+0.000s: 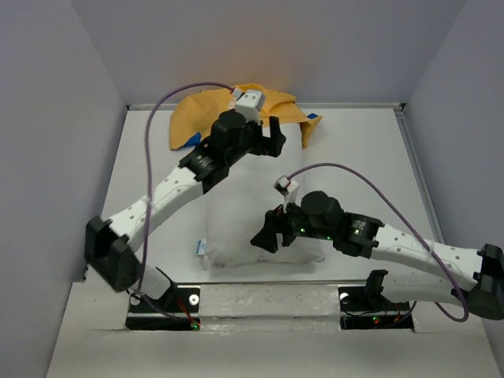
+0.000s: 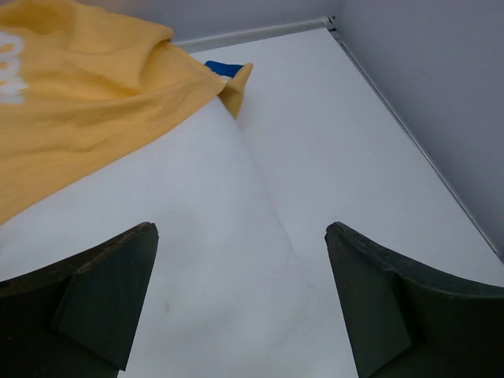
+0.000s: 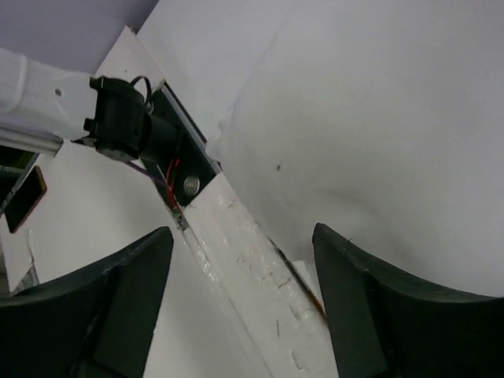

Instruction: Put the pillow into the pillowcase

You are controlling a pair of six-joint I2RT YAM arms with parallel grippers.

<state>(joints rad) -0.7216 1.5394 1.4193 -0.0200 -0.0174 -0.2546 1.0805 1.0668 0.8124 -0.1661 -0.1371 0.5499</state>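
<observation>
From above, the pillow (image 1: 252,209) lies lengthwise on the table (image 1: 157,169), its far end under the pillowcase (image 1: 205,114) edge; the left gripper (image 1: 268,142) hangs there, the right gripper (image 1: 269,227) at its near end; both wrist views show jaws apart above white fabric.

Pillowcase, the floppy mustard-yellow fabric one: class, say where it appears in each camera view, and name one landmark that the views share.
Top external: the floppy mustard-yellow fabric pillowcase lies at top centre.
Left wrist: it fills the upper left corner.
Right wrist: not in view.
Shared landmark: the plump white rectangular fabric pillow, seen in all three.
</observation>
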